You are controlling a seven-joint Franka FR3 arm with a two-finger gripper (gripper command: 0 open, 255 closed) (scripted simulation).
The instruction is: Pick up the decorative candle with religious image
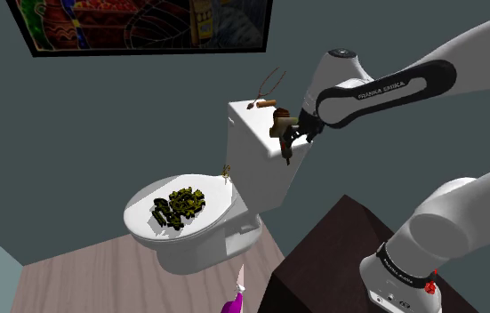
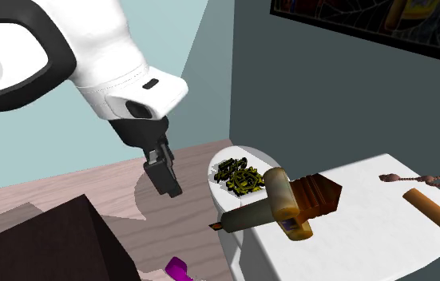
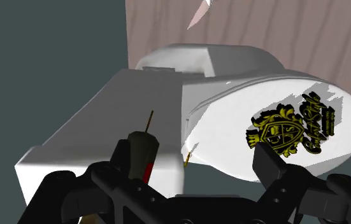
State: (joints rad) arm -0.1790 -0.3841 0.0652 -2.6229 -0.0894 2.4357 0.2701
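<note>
Claw (image 1: 290,144): wide open, both fingers well apart, clasping nothing.
Candle (image 2: 278,203): tan and brown, on its side on the toilet's tank (image 2: 370,239), with its thin dark-tipped end jutting past the tank's edge.
Candle and claw: in the wrist view the candle (image 3: 143,153) stands between the fingers, close by one finger (image 3: 121,160) and well apart from the other. Whether it touches the near one cannot be told.
Arm (image 1: 385,89): reaches from the shoulder view's right across to the tank's top, with the claw just beside the candle.
Block (image 2: 319,194): brown and ribbed, on the tank top, touching the candle.
Rod (image 2: 438,215): brown, lying on the tank top apart from the candle.
Cord (image 2: 422,180): beaded, lying near the rod.
Lid (image 1: 149,200): white and shut, bearing a black and gold emblem (image 1: 180,206).
Stand (image 1: 323,258): a dark box at the shoulder view's lower right.
Floor (image 1: 100,276): pale wood planks around the toilet.
Purple thing (image 1: 232,305): on the floor beside the stand, too cut off to name.
Picture (image 1: 145,22): colourful and dark-framed, on the grey wall above the toilet.
</note>
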